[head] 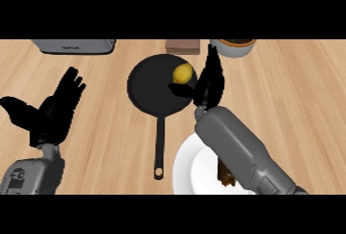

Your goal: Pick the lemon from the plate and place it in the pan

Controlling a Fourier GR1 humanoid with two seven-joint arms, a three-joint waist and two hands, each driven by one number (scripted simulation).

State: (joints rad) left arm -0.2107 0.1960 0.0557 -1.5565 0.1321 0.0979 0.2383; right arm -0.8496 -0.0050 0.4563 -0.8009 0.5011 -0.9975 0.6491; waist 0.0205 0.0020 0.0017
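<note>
Over the pan's right rim, the right hand points away from the robot, fingers straight and holding nothing, thumb just below the lemon. The lemon lies inside the pan, near its far right edge. The forearm crosses the white plate. The left hand rests open at the left, with bare table between it and the pan's handle
</note>
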